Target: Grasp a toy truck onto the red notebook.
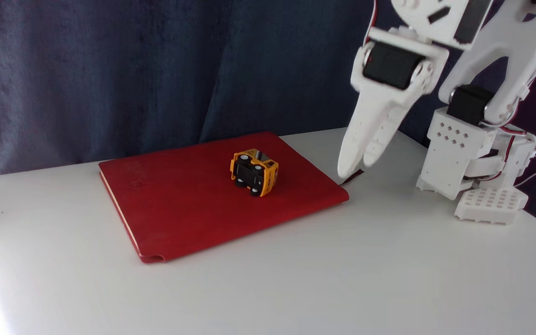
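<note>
The truck (254,171) lies tipped on its side on the notebook (193,200), wheels and black underside facing the camera. The claw (357,168) hangs empty, nearly closed, past the notebook's right edge above the desk (296,279). The truck looks light, rigid, slick plastic; pinching its flat body sides, clear of the wheels, seems best.

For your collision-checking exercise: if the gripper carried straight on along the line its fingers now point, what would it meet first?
Probably the white table beside the red notebook, near its ribbon; the gripper points down-left, though depth is unclear.
</note>
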`<state>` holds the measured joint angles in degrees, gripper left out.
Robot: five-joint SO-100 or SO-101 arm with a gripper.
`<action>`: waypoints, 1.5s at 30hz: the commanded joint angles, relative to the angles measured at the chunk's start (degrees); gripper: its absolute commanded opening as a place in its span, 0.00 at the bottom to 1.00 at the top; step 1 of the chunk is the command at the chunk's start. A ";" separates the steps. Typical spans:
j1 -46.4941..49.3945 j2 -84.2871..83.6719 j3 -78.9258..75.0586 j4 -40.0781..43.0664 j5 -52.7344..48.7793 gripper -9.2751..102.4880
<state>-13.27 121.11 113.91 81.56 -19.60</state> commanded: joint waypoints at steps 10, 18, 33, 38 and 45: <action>-8.26 21.62 22.76 -17.49 7.91 0.23; -6.94 35.77 35.07 -20.65 9.32 0.19; -4.66 72.95 57.66 -12.22 9.58 0.14; -5.80 72.86 58.36 -11.51 9.58 0.14; -6.94 72.86 59.24 -10.72 8.88 0.10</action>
<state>-19.95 193.01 173.41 70.66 -10.37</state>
